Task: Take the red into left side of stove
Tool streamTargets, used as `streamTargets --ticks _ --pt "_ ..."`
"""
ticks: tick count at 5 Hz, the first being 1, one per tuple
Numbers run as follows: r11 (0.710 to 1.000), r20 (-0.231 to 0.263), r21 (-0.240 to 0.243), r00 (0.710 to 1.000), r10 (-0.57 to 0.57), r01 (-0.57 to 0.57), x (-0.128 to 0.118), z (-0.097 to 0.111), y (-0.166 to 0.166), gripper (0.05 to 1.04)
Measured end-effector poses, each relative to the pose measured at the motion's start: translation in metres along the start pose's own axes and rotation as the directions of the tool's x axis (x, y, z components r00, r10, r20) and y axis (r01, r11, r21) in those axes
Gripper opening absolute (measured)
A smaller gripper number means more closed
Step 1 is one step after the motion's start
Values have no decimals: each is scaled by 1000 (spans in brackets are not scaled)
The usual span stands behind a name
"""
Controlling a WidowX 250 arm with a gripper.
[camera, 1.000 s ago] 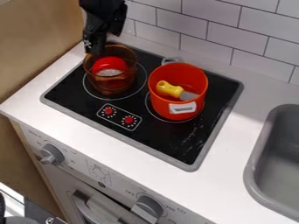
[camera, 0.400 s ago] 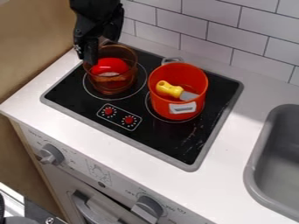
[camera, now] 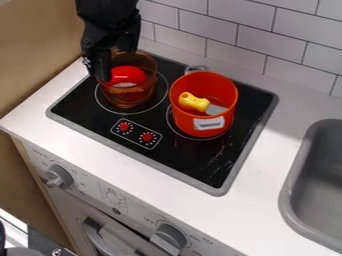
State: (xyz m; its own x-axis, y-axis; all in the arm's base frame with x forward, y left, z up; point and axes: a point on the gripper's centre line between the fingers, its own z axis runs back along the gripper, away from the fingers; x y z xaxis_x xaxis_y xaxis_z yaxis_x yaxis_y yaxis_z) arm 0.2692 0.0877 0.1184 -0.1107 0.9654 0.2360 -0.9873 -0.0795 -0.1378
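Red domed piece in the clear amber pot, at the stovetop's 11 o'clock; black gripper at the pot's 9-to-10 o'clock rim.
The piece lies with its long axis roughly from 9 to 3 o'clock, red dome toward 12 and pale, brownish side toward 6; no distinct tip can be made out. The gripper hangs steeply down from the view's 11 o'clock, its lower end slanting slightly toward 7; whether it is open or closed, I cannot tell. The dome looks smooth and bright red, partly seen through the amber wall. The orange-red pot at the stovetop's 2 o'clock holds a toy knife, yellow handle toward 10, grey blade toward 4.
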Motion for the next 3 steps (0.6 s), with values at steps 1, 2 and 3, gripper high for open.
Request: streamTargets --ticks 1,2,3 --pt "1000 -5 12 1000 6 -6 -4 2 5 1000" --pt "1000 -22 8 1000 22 -22 -9 9 15 1000" --pt "999 -37 26 999 31 -30 -17 16 26 1000"
